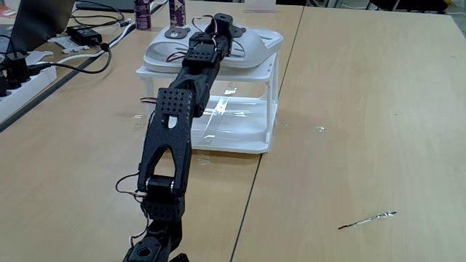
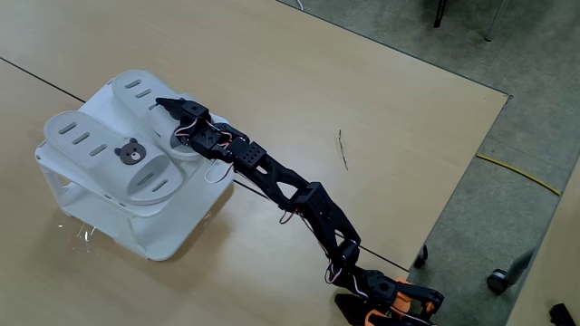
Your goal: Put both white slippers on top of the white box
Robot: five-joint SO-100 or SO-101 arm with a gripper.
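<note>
Black arm (image 1: 171, 138) stretches out to the white box (image 2: 172, 222); gripper (image 2: 166, 106) over 2 white slippers (image 2: 95, 149) on top, jaws prob closed on the far one, can't tell. Risk: a snagged pull-back drags it off.

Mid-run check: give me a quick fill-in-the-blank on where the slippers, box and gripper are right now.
1. Both slippers lie on top of the white ____.
2. The gripper is over the ____ of the box.
3. In a fixed view, one slipper shows a ____ face.
4. The box stands on a ____ table.

Missing words: box; top; bear; wooden
</note>
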